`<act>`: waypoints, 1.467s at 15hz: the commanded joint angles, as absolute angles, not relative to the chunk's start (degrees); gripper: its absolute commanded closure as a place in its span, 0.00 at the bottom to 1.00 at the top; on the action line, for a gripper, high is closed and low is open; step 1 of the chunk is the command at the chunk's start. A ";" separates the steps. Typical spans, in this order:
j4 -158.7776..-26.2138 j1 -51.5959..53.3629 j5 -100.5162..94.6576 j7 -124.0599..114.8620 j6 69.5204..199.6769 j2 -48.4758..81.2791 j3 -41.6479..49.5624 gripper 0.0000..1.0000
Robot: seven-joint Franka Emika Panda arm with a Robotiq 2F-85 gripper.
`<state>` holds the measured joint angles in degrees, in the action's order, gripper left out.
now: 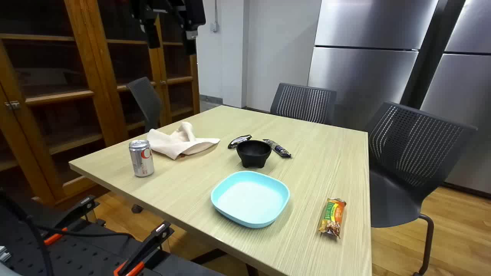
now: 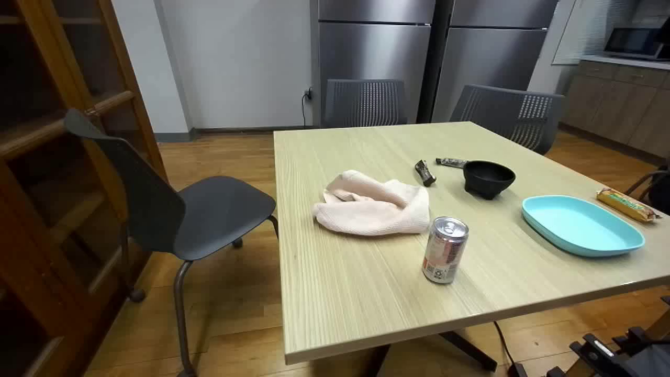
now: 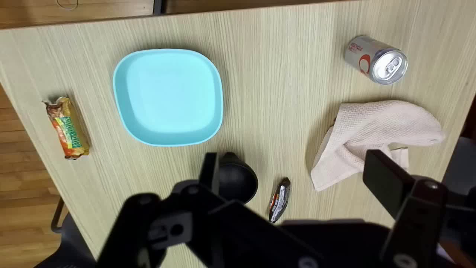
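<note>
Black footed bowl (image 1: 254, 153): likely light, stiff, perhaps slick; best pinched across the wall at the rim. Pale pink waffle-weave towel (image 3: 372, 137): looks limp, hard to harm; take a raised fold. Dark-wrapped snack bar (image 3: 279, 201) between them: probably light, wrapper slippery, contents maybe crushable; grip gently across the narrow width. Gripper (image 1: 172, 46) hangs well above all three, fingers spread wide, nothing held. Wrist view: bar shows in the gap, bowl partly behind one finger, towel partly behind the other. All rest on the wood-grain table (image 1: 318, 172).
</note>
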<state>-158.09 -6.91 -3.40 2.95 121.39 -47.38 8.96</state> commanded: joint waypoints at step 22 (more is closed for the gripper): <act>-132.26 -2.68 2.38 4.10 139.61 -8.64 8.65 0.00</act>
